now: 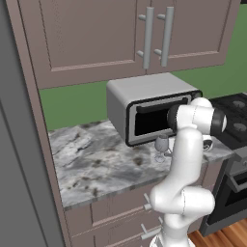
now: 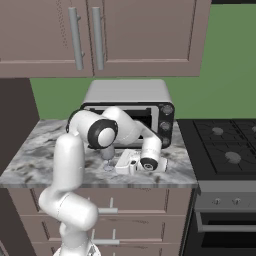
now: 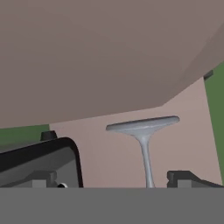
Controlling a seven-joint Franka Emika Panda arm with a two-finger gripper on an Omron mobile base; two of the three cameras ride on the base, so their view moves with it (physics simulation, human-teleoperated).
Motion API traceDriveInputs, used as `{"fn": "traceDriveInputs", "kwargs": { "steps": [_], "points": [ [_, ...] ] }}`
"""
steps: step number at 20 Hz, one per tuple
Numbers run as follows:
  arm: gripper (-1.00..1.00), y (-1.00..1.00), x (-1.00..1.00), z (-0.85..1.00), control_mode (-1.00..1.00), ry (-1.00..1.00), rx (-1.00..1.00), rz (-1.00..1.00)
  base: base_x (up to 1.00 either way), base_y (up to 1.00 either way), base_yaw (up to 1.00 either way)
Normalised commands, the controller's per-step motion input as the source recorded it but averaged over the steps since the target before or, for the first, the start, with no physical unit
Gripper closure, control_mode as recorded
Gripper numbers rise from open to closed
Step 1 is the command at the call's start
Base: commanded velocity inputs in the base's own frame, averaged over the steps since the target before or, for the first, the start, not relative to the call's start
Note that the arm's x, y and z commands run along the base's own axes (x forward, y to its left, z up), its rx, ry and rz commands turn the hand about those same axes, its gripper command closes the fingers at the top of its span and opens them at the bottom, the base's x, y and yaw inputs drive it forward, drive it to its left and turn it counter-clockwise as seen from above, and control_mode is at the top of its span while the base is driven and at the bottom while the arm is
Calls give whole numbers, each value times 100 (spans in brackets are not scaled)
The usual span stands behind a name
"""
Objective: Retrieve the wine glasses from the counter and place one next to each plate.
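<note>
A: Start nearest. What is the gripper (image 2: 131, 165) doing?

B: It lies low over the counter (image 1: 96, 166), just in front of the toaster oven (image 2: 127, 107), jaws spread wide and empty. In the hand view a wine glass (image 3: 144, 144) shows its foot and stem between the two dark fingertips (image 3: 183, 178), with nothing pressing on the stem.

A: So it isn't holding the glass?

B: No, I judge it to be lining up for the grasp. In the left base view the glass stands upright on the marbled top, just beside the forearm and in front of the oven door.

A: And the second glass? The plates?

B: A dark rounded shape (image 1: 207, 144) sits behind the arm's wrist, but I cannot tell whether it's the other glass. Farther back are the wall cabinets (image 1: 120, 34), and the stove (image 2: 225, 142) off to one side.

A: Progress, then?

B: Barely begun, I'd say: no glass lifted or delivered, both placements left.
</note>
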Motion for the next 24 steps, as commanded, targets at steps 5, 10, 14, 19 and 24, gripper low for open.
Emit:
{"fn": "traceDriveInputs", "kwargs": {
  "steps": [5,10,14,19,24],
  "points": [
    [-100,0,-9,-4,-100,1,0,0,0,0,0],
    [-100,8,-4,-8,-100,3,0,0,0,0,0],
    [-100,21,0,-4,-100,2,0,0,0,0,0],
    [-100,21,0,-1,-100,2,0,-1,0,0,0],
    [-100,26,0,-5,-100,0,0,-1,0,0,0]
  ]
}}
